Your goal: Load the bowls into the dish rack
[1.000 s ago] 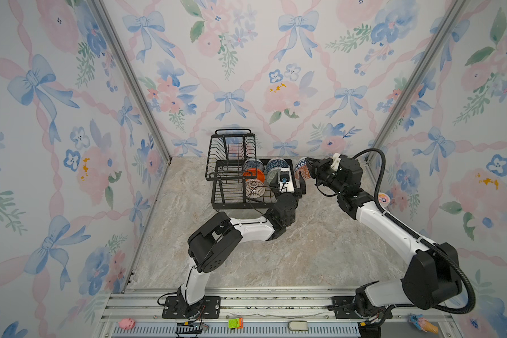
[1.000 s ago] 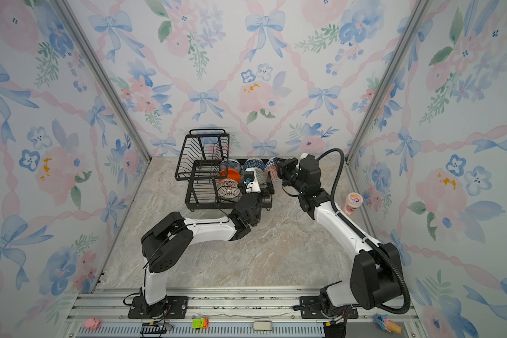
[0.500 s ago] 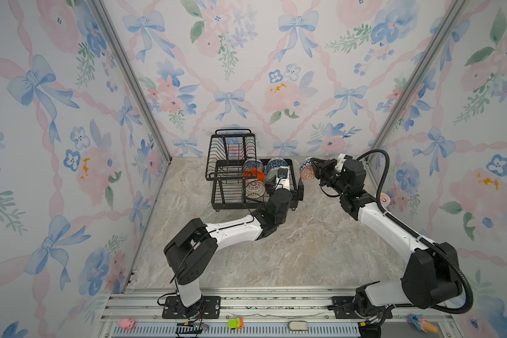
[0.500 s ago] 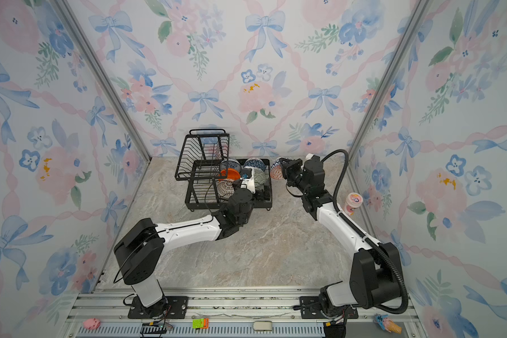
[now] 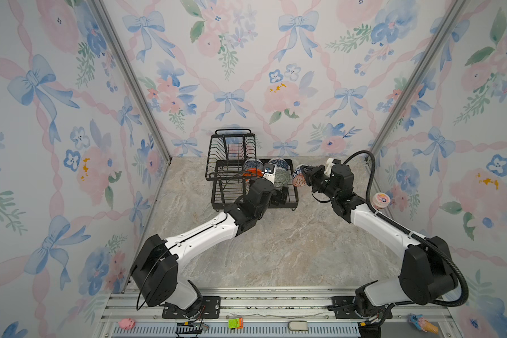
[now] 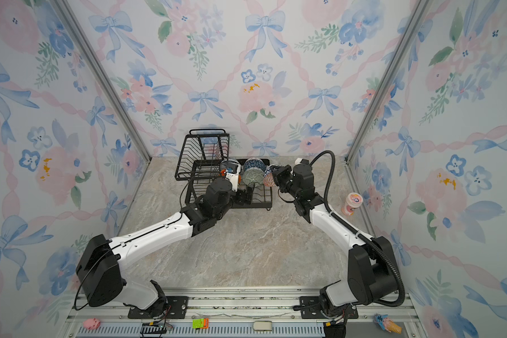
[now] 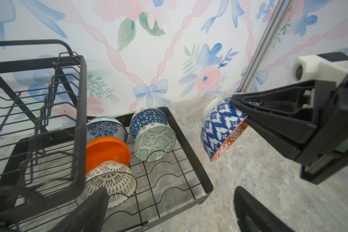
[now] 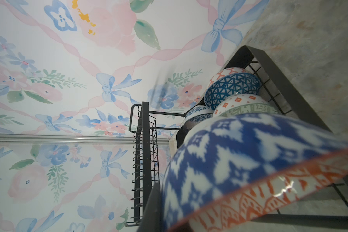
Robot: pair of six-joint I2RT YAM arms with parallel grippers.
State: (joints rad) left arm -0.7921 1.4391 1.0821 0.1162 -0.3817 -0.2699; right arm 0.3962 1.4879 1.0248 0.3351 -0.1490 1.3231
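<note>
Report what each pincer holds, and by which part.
The right pincer is shut on the rim of the blue-and-white zigzag bowl, holding it tilted beside the dish rack. The left pincer is open and holds nothing.

Left tool (image 6: pixel 245 196) jaws wide apart; right tool (image 5: pixel 307 175) clamped; both arms extended forward.

the dish rack (image 7: pixel 82 100) was black. the orange bowl (image 7: pixel 109 149) was plain; the white bowl (image 7: pixel 109 178) bore dark radial dashes; the green bowl (image 7: pixel 155 143) a pale geometric print; the lattice bowl (image 7: pixel 148 119) blue triangles; the floral bowl (image 7: pixel 103 127) blue-white blooms; the zigzag bowl (image 7: pixel 219 126) was blue-white, orange-rimmed.
</note>
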